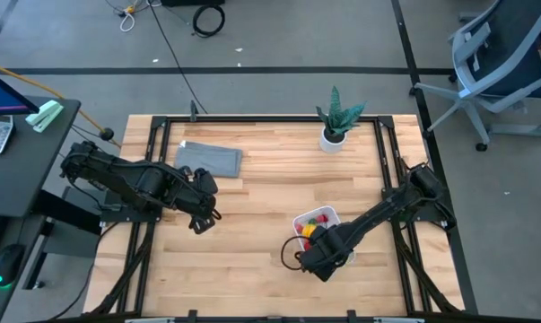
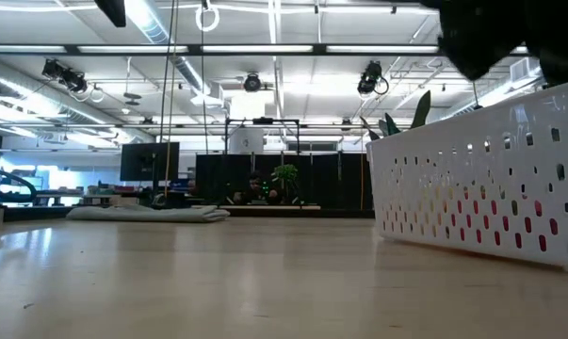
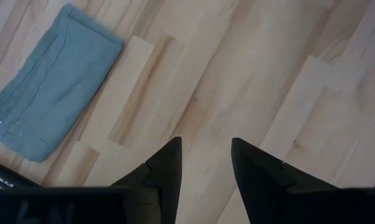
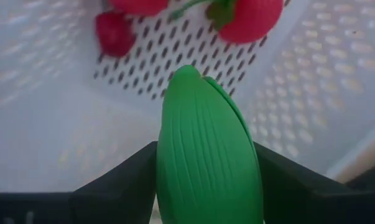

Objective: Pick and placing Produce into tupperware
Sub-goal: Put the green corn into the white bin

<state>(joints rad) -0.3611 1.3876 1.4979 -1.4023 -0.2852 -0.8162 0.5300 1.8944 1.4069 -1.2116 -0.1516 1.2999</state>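
Observation:
The tupperware is a white perforated basket (image 1: 329,214) on the table's right half, near the front; it fills the right of the low view (image 2: 481,179). Red, yellow and orange produce (image 1: 311,226) lies in it, and red pieces (image 4: 249,17) rest on its grid bottom (image 4: 168,56). My right gripper (image 1: 311,260) hangs over the basket's near end, shut on the green oval piece (image 4: 206,155). My left gripper (image 1: 205,218) waits open above bare wood left of centre (image 3: 206,149). My right gripper (image 4: 206,149) pinches the green oval piece between its two fingers (image 4: 122,186), which press on its two long sides (image 4: 165,162). The fingers lie along it, slanting down into the basket from the near side. Its pointed free end (image 4: 187,71) sticks out past the fingertips over the perforated bottom.
A grey folded cloth (image 1: 209,159) lies flat near the far left (image 3: 50,87). A spiky green plant in a white pot (image 1: 335,121) stands at the far edge, right of centre. Bare wood spreads between the cloth and the basket.

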